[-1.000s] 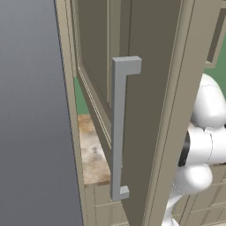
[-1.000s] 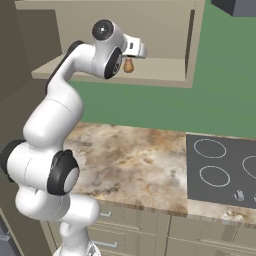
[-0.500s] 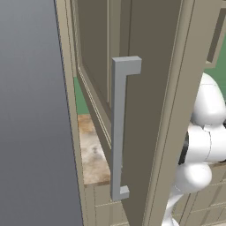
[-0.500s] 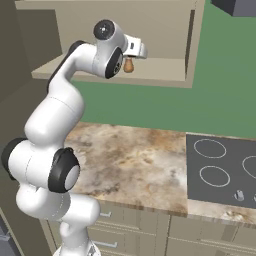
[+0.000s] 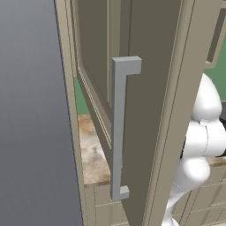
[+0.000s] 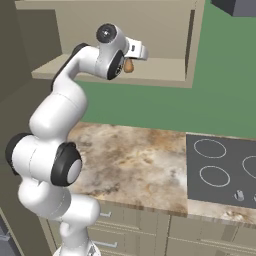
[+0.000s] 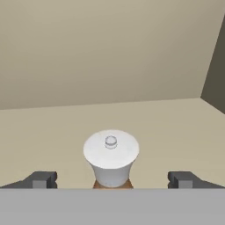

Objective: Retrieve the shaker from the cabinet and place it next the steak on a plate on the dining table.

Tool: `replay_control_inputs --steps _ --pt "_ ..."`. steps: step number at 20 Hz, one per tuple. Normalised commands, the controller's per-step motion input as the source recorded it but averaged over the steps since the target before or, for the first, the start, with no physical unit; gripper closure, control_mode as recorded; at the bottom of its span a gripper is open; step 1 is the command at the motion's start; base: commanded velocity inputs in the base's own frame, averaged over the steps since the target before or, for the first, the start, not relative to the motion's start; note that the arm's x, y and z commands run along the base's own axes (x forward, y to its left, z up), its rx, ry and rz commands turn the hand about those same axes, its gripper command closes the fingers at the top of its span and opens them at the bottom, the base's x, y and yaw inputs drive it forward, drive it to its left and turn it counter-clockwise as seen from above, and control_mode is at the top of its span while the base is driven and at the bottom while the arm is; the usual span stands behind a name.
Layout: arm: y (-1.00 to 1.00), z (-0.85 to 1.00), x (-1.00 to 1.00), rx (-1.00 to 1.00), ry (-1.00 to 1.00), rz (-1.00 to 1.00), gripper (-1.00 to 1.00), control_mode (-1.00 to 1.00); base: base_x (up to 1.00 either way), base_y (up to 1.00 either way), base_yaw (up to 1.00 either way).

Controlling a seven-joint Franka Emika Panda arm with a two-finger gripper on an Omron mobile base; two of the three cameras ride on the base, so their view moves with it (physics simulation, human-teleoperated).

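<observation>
1. I see the cabinet (image 6: 150, 30) open, door swung wide.
2. My claw (image 7: 112, 179) is spread fully, gripping nothing.
3. The shaker (image 7: 111, 158) stands upright on the shelf, centred between the fingertips (image 7: 41, 179), slightly beyond.

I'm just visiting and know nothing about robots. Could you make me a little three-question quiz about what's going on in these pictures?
1. True or false: the gripper has already clamped onto the shaker.
2. Where does the shaker stand? A) on the stove B) on the shelf inside the open cabinet C) on the counter
3. Fill in: the cabinet door stands ____, its long grey handle facing the left base camera.

Key
1. False. The two fingertips stand wide apart on either side of the shaker, not touching it.
2. B
3. open
</observation>
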Motion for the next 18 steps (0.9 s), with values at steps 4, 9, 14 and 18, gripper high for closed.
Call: replay_control_inputs --steps 4,9,14,18 --pt "0.00 -0.01 0.28 0.00 0.00 0.00 -1.00 -1.00 0.00 0.00 0.00" --pt "0.00 0.00 0.08 0.00 0.00 0.00 1.00 -1.00 0.00 0.00 0.00" --pt "0.00 0.00 0.00 0.00 0.02 0.00 1.00 -1.00 0.00 0.00 0.00" --pt "0.00 -0.07 0.00 0.00 0.06 0.00 1.00 -1.00 0.00 0.00 0.00"
